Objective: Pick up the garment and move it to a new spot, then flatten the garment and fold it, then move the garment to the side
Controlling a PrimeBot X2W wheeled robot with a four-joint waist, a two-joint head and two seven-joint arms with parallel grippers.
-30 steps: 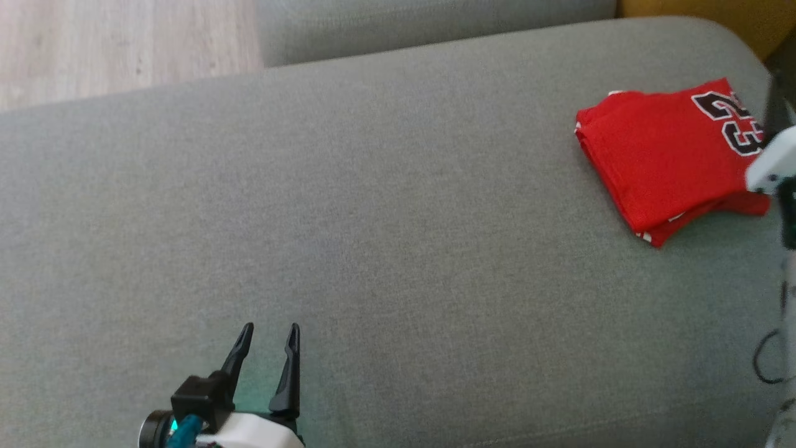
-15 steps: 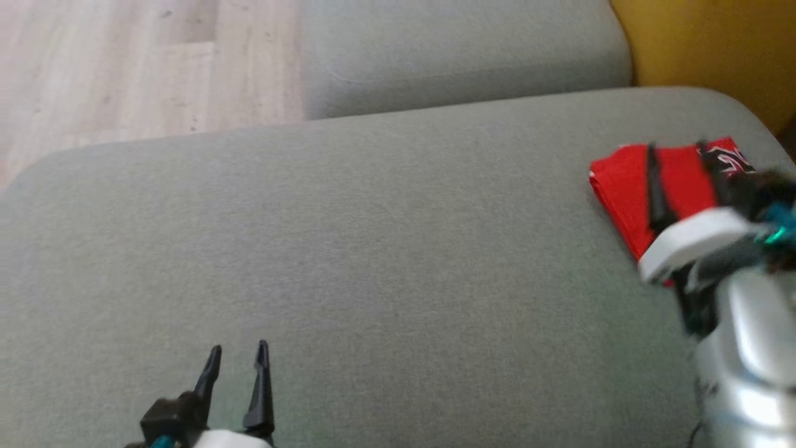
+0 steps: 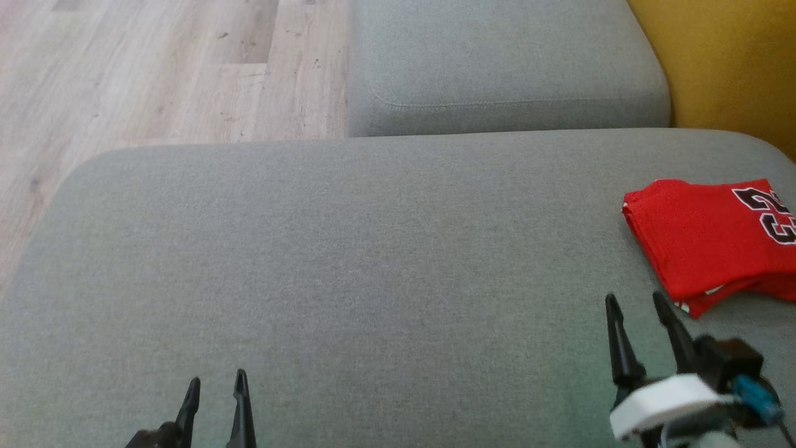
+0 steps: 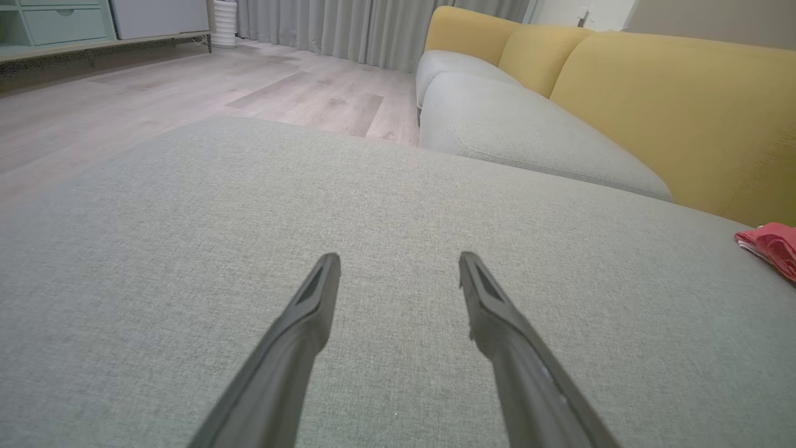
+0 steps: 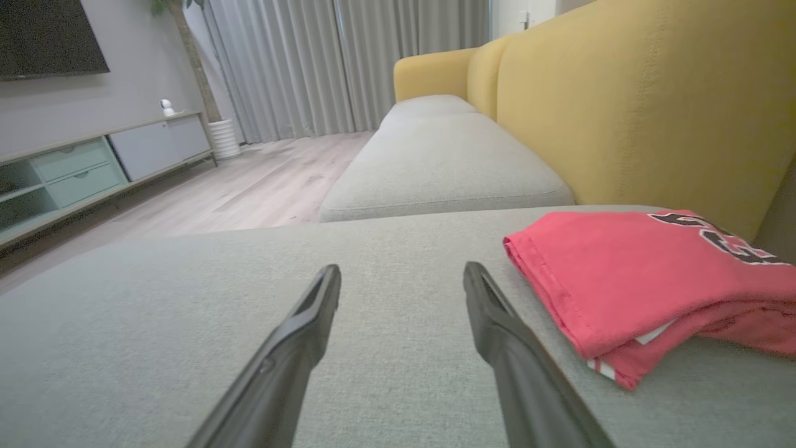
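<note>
Garment (image 3: 703, 242) — right edge of cushion (image 3: 348, 261)

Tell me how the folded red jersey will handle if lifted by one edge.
The red jersey lies in soft stacked layers, so it would probably droop and unfold. It looks thin, likely light. Pushed across the woven grey cushion, it may bunch.

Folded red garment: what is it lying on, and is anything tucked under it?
The folded red garment lies on the grey sofa cushion, near the yellow backrest. Its own white-trimmed lower layers peek out at one corner. Whether anything lies beneath cannot be seen.
</note>
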